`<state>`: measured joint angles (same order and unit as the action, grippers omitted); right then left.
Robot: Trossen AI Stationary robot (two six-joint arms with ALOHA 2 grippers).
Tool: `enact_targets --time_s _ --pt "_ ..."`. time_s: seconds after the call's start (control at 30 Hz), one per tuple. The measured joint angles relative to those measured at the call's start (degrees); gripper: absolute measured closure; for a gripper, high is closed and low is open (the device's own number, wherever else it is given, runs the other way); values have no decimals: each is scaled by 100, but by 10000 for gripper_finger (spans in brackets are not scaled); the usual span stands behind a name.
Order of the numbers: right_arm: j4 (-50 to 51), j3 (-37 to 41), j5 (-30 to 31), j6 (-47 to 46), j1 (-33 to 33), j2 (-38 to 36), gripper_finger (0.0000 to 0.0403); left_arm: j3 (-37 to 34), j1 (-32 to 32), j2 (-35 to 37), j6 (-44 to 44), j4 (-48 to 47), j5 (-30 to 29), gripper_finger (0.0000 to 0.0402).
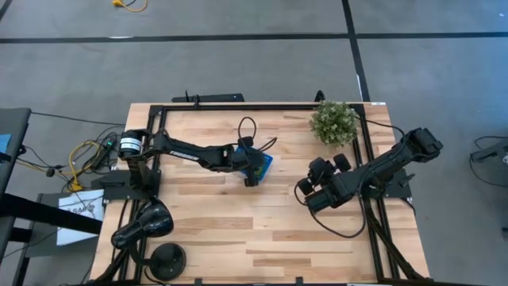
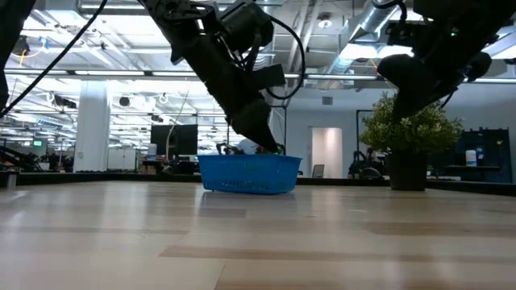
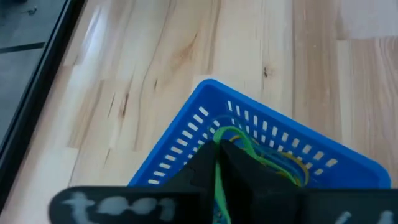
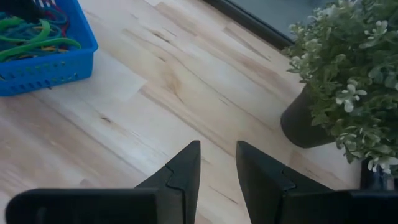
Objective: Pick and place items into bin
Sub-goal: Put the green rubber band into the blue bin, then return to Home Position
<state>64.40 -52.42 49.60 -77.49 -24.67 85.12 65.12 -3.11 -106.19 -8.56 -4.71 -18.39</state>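
The bright blue bin [image 3: 180,140] stands on the wooden table near its middle [image 1: 265,164]. It holds several coloured loops, green and blue among them [image 4: 34,34]. My left gripper [image 3: 219,152] reaches down over the bin's rim [image 2: 266,145], shut on a green loop [image 3: 239,135]. My right gripper [image 4: 217,155] hangs open over bare table right of the bin [image 1: 305,191], with nothing between its fingers. My left gripper pinches a green loop between its two fingers; a strand [image 3: 217,180] shows in the slit between them. The fingers slant down into the bin from the table's left side. The loop's free part [image 3: 249,142] curves out past the fingertips onto the other loops in the bin.
A potted green plant [image 1: 333,121] stands at the table's far right corner, close beside my right gripper [image 4: 348,68]. A black frame [image 1: 238,106] runs along the table's edges. Bare wood lies in front of the bin toward the near edge.
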Motion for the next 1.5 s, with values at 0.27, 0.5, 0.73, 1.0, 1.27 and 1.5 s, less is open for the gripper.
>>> enact_targets --time_s 0.27,0.5,0.73,1.0,1.27,1.5 --pt "0 0 -319 -10 -7 0 305 0 89 13 549 57 -20 318" --pt "821 1 -466 -260 -29 -419 305 614 302 492 1010 -1934 12 293" --pt "1099 0 -468 -162 -519 -1512 305 1257 647 1576 984 -3905 -792 292" --pt "1649 0 -145 -222 -1559 -2467 305 901 951 3266 2547 -5808 -1708 292" --pt "1845 358 859 -589 -2730 -3330 305 -1300 1564 5415 3932 -5384 -2027 292" --pt "-189 2048 1775 -451 -3432 -4273 305 -3813 1929 6838 2912 -1858 -950 292"
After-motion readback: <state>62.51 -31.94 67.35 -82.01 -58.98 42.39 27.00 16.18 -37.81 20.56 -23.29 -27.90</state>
